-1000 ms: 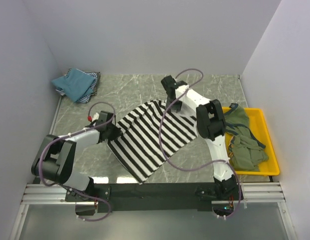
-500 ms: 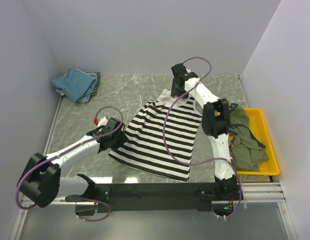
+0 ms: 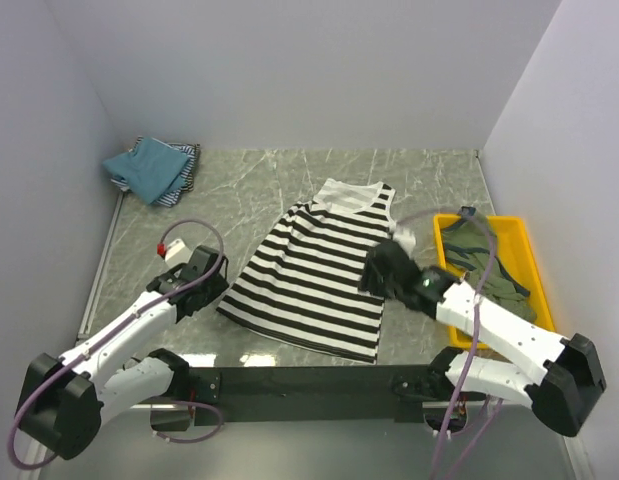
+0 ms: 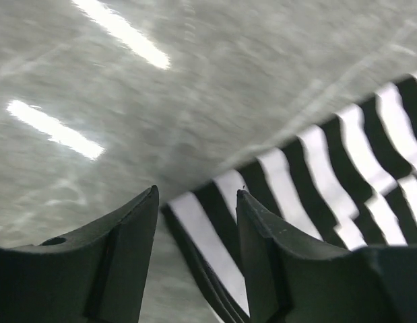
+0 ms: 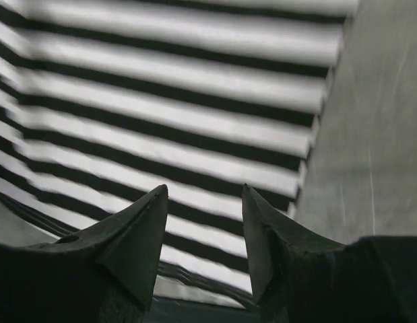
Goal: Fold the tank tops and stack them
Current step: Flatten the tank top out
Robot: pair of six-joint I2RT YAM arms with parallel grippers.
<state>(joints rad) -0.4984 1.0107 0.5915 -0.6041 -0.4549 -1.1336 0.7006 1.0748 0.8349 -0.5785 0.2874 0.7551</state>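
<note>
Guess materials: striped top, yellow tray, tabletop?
Striped top: soft, knit-looking cloth, matte; it lies flat with limp, wavy edges. Yellow tray: looks like moulded plastic, smooth, uniform colour, raised rim. Tabletop: grey-green marble pattern, glossy with light streaks in the left wrist view; stone or printed laminate, can't tell.

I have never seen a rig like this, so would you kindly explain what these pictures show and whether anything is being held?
The left arm and right arm are robot arms bolted to a table, each ending in two fingers. The wide picture looks down from above and behind them; the other two come from a camera on each wrist. A black-and-white striped tank top lies spread flat on the marble table. In the far left corner a teal top lies on a fine-striped one; an olive-green top lies in the yellow tray. The left fingers stand apart at the striped top's left edge, the right fingers apart above its right edge. Neither holds anything.
</note>
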